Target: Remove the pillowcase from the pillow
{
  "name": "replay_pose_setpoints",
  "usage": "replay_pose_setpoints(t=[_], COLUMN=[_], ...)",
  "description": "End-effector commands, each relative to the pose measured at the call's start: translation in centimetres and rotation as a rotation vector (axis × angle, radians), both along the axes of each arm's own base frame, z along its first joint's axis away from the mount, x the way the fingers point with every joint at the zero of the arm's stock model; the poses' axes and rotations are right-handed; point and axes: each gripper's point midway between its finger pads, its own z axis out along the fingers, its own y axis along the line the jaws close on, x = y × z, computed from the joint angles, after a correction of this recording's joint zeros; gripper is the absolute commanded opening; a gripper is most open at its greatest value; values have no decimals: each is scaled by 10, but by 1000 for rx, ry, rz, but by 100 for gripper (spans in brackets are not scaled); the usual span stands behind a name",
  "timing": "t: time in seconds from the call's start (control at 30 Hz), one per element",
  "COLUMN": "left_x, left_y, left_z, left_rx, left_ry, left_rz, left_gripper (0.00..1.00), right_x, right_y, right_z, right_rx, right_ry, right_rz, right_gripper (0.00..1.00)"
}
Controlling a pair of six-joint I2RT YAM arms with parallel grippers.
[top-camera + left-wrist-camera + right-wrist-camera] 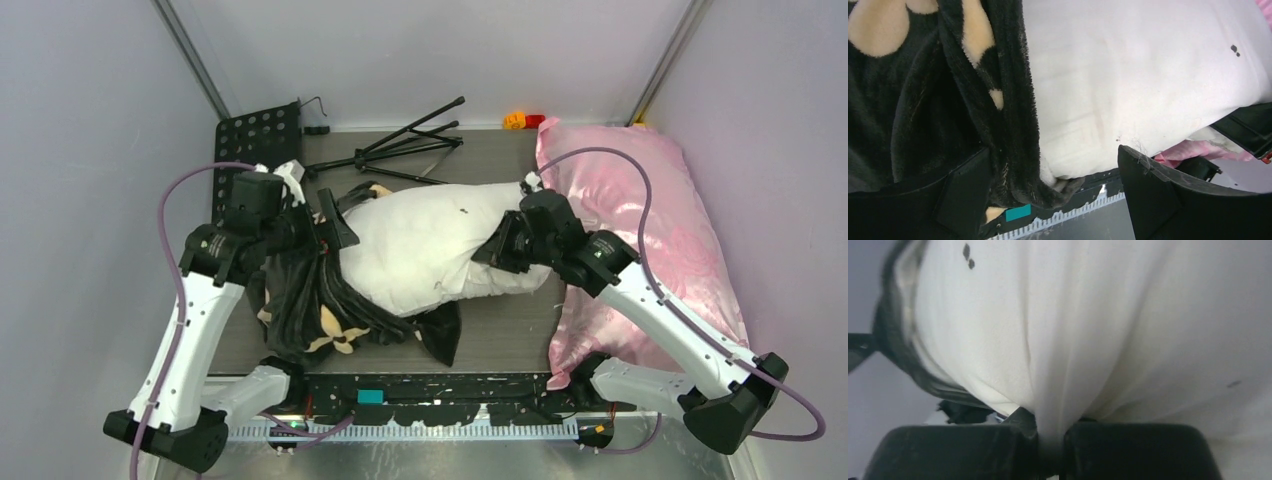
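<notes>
The white pillow (420, 245) lies across the middle of the table, mostly bare. The black plush pillowcase (300, 310) with tan flowers is bunched over its left end and trails toward the near edge. My left gripper (335, 228) is open at the pillowcase's rim. In the left wrist view its jaws (1058, 195) stand wide apart, with the pillowcase's edge (1013, 140) beside the left finger (963, 195) and the pillow (1138, 75) between them. My right gripper (500, 250) is shut on the pillow's right end, pinching a fold of the pillow's white fabric (1050, 405).
A shiny pink satin pillow (650, 230) lies along the right side under my right arm. A folded black stand (405, 150) and a perforated black plate (255, 140) lie at the back. A small orange and red toy (520, 120) sits by the back wall.
</notes>
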Motion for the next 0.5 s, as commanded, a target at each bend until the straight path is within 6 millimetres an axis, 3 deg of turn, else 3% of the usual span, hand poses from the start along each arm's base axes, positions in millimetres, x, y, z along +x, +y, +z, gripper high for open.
replay_pose_setpoints(t=[0.0, 0.3, 0.37, 0.47], left_x=[-4, -35, -35, -30], left_y=[-10, -23, -15, 7], left_z=[44, 53, 59, 85], left_rx=[-97, -50, -17, 29], left_ry=[-121, -141, -173, -266], left_rz=[37, 51, 91, 172], left_gripper=[92, 90, 90, 91], right_x=[33, 76, 81, 87], right_y=[27, 9, 8, 9], right_z=[94, 148, 156, 160], right_rx=[324, 477, 496, 503], right_ry=[-107, -191, -214, -229], right_rz=[-162, -461, -481, -493], right_gripper=[0, 0, 0, 0])
